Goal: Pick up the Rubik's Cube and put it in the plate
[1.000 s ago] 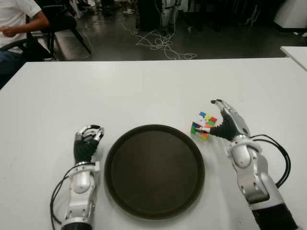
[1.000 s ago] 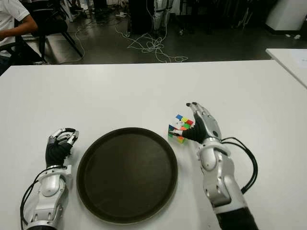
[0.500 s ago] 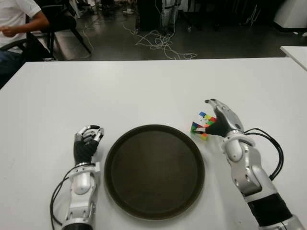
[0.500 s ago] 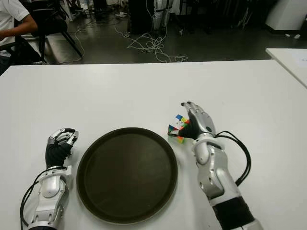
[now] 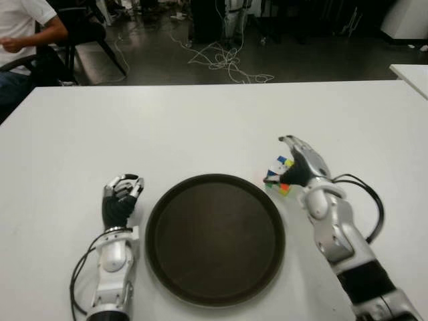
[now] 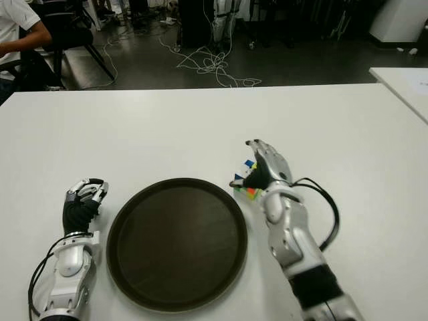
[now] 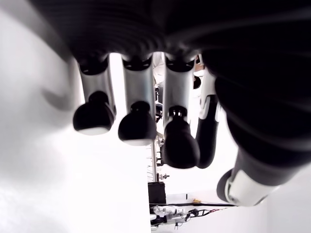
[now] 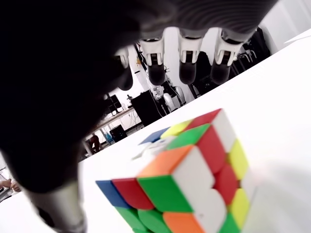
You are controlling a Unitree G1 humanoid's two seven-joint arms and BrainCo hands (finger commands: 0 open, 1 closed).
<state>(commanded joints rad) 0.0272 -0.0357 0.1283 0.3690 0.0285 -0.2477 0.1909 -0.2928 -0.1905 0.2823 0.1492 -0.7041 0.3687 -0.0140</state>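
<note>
The Rubik's Cube (image 8: pixel 184 184) stands on the white table (image 5: pixel 200 120), just off the right far rim of the round dark plate (image 5: pixel 214 241). My right hand (image 5: pixel 277 162) arches over the cube (image 5: pixel 283 189) from the right. In the right wrist view its fingers (image 8: pixel 187 68) stretch above the cube without touching it, and the thumb hangs beside it. The hand is open around the cube, which rests on the table. My left hand (image 5: pixel 120 197) shows left of the plate, fingers curled, holding nothing.
A black cable (image 5: pixel 374 207) loops on the table by my right forearm. A seated person (image 5: pixel 20 33) is at the far left beyond the table. Cables (image 5: pixel 224 60) lie on the floor behind. Another table's corner (image 5: pixel 411 72) shows at the right.
My right hand has slid left and forward, so it now covers more of the cube. The cube has stayed in place. The left hand has not moved.
</note>
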